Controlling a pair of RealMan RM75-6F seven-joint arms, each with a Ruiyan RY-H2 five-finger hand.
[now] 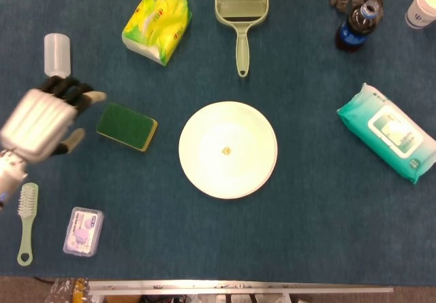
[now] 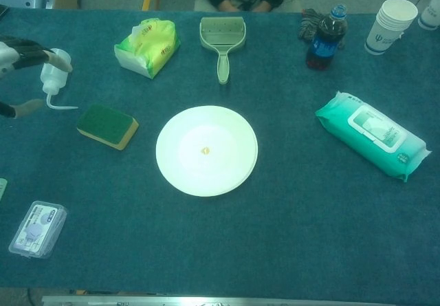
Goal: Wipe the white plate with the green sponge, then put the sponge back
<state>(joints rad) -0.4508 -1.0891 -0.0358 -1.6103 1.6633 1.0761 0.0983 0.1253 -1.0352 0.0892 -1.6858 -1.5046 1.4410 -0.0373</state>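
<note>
**Left hand beside the sponge, fingers spread, nothing held**

Left hand (image 1: 42,122) hovering just left of the green sponge (image 1: 127,126), fingers (image 1: 87,99) apart and pointing toward it, empty, not touching it as far as can be told. In the chest view only fingertips of that hand (image 2: 20,72) visible at the frame's left edge, in front of the squeeze bottle (image 2: 53,71). Right hand out of sight in both views.

Sponge lying flat on the blue table cover (image 1: 320,214), green face up, yellow layer along its lower edge. White plate (image 1: 228,150) right of the sponge, near but apart, a small yellowish speck at its centre.

Beyond the sponge: yellow tissue pack (image 1: 156,25), and further right a green dustpan (image 1: 241,17) with handle toward the plate. Nearer than the sponge, to its left: small brush (image 1: 26,221) and clear plastic case (image 1: 83,231). Well right of the sponge, past the plate: teal wet-wipes pack (image 1: 387,131), dark drink bottle (image 1: 359,25), stacked paper cups (image 2: 387,25).
</note>
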